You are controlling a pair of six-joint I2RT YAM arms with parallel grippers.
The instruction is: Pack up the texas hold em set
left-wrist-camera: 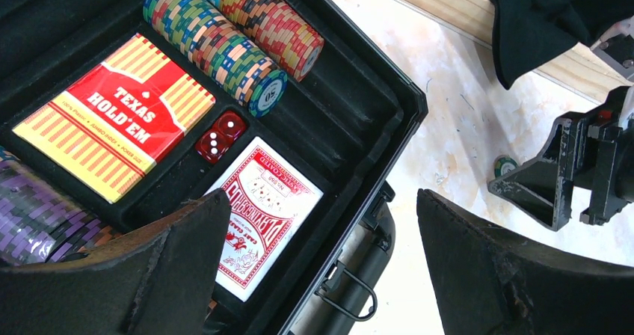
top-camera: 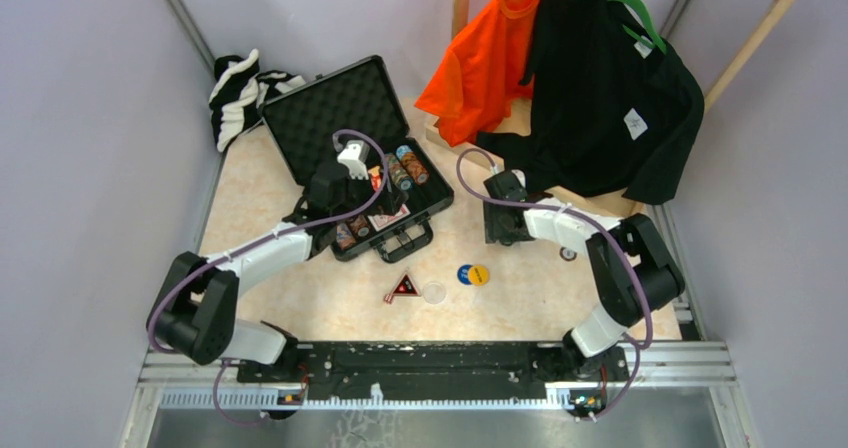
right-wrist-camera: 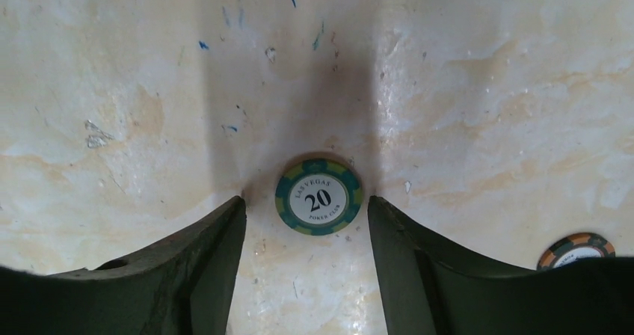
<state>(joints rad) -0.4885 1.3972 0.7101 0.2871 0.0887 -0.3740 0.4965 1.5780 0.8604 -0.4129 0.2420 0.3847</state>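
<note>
Right gripper (right-wrist-camera: 306,204): fingers parted, holding nothing, tips down close to the table (right-wrist-camera: 486,88). Between them, flat on the mottled cream top, lies one green chip (right-wrist-camera: 319,197) marked 20, with a sliver of bare table on either side. Orange-edged chip (right-wrist-camera: 576,250): flat on the table just beyond the right-hand finger and partly hidden by it.

Left gripper (left-wrist-camera: 321,197): jaws spread wide and empty, poised over the near edge of the briefcase (left-wrist-camera: 389,103).

Briefcase: open on the table's left half, foam-lined lid tilted back, handle (left-wrist-camera: 351,290) towards the arms. Contents:
- card deck (left-wrist-camera: 262,219), red-backed, in the compartment nearest the handle
- red dice (left-wrist-camera: 219,135) just beyond it
- red-and-yellow Texas Hold'em box (left-wrist-camera: 112,114) beside the dice
- multicoloured chip rows (left-wrist-camera: 217,47) on edge at one end
- purple chips (left-wrist-camera: 37,215) at the other end

Loose on the table in front of the briefcase:
- black-red triangle (top-camera: 403,288)
- clear disc (top-camera: 434,292) just beside it
- blue disc (top-camera: 465,274) and yellow disc (top-camera: 480,274), touching

Surroundings: black shirt (top-camera: 610,98) and orange shirt (top-camera: 485,58) hang at the far right. Striped cloth (top-camera: 240,93) is heaped in the far left corner.
</note>
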